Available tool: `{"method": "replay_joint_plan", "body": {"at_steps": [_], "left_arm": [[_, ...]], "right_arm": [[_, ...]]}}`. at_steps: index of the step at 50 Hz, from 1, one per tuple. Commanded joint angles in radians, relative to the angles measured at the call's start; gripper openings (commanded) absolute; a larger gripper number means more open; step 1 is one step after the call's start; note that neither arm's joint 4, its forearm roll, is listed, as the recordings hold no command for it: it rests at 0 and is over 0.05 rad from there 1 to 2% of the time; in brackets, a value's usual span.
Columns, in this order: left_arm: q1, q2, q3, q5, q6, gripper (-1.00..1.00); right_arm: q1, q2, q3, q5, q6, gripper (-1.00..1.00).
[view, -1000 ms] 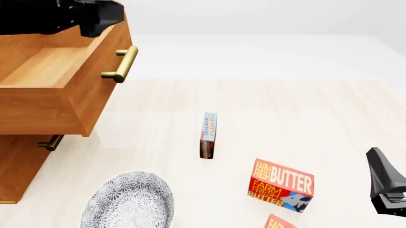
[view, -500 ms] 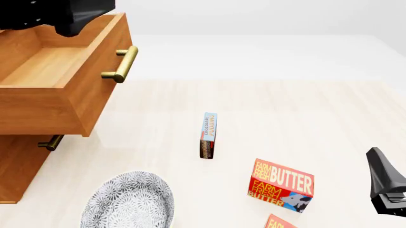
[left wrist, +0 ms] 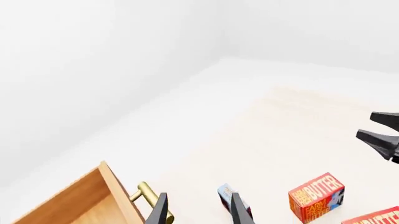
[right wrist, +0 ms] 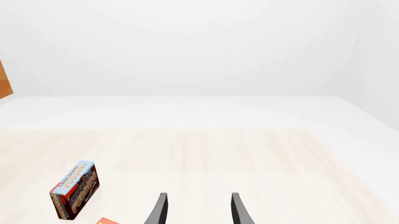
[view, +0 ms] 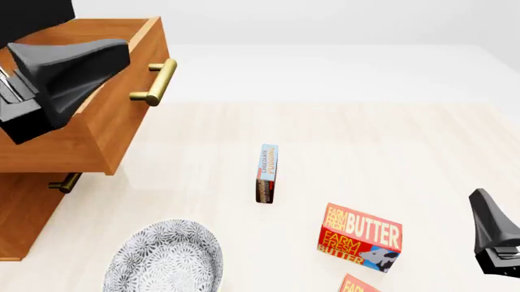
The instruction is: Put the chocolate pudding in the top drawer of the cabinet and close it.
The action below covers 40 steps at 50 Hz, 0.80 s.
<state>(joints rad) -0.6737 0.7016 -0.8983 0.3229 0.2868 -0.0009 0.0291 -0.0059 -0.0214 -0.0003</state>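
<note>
Left wrist view: the left end effector [left wrist: 197,211] is released, fingers apart, with the chocolate pudding [left wrist: 232,199] partly hidden behind one finger, beside the top drawer [left wrist: 87,198].

Front view: the pudding stands on a thin edge mid-table [view: 366,140], long axis running from near edge to far edge. It looks light, stiff and easily tipped; pinch its broad faces.

Right wrist view: the right end effector [right wrist: 197,208] is released and empty.

The left gripper [view: 69,73] hides much of the open top drawer [view: 122,115]. Near the butter box [view: 360,238], a second one [view: 359,285] and the plate [view: 167,258] are cut off by the picture's edge.
</note>
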Motion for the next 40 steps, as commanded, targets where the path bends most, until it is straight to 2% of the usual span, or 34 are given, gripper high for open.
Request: {"method": "replay_joint_plan", "body": {"at_steps": [1, 2, 6, 10, 20, 27, 40], "left_arm": [[-0.038, -0.132, 0.157, -0.07, 0.068, 1.0], [-0.042, -0.142, 0.171, -0.079, 0.09, 1.0], [-0.015, -0.204, 0.173, -0.065, 0.095, 1.0], [-0.074, -0.194, 0.235, -0.114, 0.114, 1.0], [-0.145, -0.209, 0.339, -0.178, 0.15, 1.0], [-0.172, -0.247, 0.398, -0.232, 0.11, 1.0], [-0.23, -0.22, 0.524, -0.391, 0.043, 1.0]], "right_arm": [[0.0, 0.0, 0.0, 0.0, 0.0, 1.0], [0.0, 0.0, 0.0, 0.0, 0.0, 1.0], [0.0, 0.0, 0.0, 0.0, 0.0, 1.0], [0.0, 0.0, 0.0, 0.0, 0.0, 1.0], [0.0, 0.0, 0.0, 0.0, 0.0, 1.0], [0.0, 0.0, 0.0, 0.0, 0.0, 1.0], [0.0, 0.0, 0.0, 0.0, 0.0, 1.0]]}}
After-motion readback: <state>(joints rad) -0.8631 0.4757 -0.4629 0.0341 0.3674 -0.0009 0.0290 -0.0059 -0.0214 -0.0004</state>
